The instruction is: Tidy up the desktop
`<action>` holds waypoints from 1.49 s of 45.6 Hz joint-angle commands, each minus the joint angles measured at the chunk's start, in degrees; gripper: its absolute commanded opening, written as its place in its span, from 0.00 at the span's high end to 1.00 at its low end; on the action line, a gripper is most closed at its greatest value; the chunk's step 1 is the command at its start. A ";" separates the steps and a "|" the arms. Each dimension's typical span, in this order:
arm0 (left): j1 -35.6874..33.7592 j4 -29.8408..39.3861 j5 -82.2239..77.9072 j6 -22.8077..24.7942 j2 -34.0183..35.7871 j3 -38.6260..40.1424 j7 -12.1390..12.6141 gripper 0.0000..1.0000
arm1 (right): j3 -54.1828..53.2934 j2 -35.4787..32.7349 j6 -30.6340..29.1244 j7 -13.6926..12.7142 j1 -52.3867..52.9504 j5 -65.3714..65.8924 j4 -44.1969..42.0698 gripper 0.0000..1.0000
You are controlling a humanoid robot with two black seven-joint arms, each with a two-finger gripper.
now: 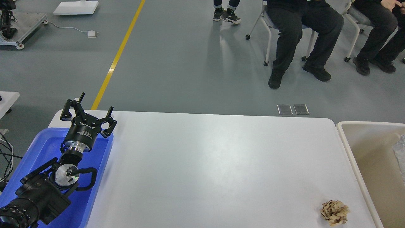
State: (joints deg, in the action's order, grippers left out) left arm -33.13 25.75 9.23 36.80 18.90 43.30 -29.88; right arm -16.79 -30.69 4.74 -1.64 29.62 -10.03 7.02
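The desktop [208, 164] is a large white tabletop that fills the lower part of the head view. A crumpled brown paper ball [334, 212] lies on it near the front right corner. My left gripper [95, 103] is open and empty, raised over the far end of the blue tray [104, 158] at the desktop's left side, far from the paper ball. My right arm and gripper are out of view.
A beige tub [351, 148] stands just off the desktop's right edge, with something silvery [400, 155] inside. People sit on chairs [269, 38] on the grey floor beyond the far edge. A yellow floor line [118, 55] runs back on the left.
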 commanded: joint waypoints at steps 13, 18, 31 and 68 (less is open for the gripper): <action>0.00 0.00 0.00 -0.06 0.00 0.03 0.00 0.00 | -1.58 0.80 -0.35 -0.47 3.77 -0.78 -0.69 0.00; 0.00 0.00 0.00 0.02 0.00 0.03 0.00 0.00 | -2.20 0.63 -0.17 -0.47 5.62 -1.22 -0.69 0.00; 0.00 0.00 0.00 -0.06 0.00 -0.05 0.00 0.00 | -13.45 0.01 -1.05 -0.12 10.89 -1.31 1.85 0.00; 0.00 0.00 0.09 -0.15 0.00 -0.05 -0.09 0.00 | -36.21 15.47 -18.27 0.41 15.99 -1.22 32.89 0.00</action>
State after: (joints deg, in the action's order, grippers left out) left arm -33.13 25.75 9.26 36.71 18.90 43.24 -29.98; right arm -46.88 -26.80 -10.25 -1.31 44.24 -11.24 38.05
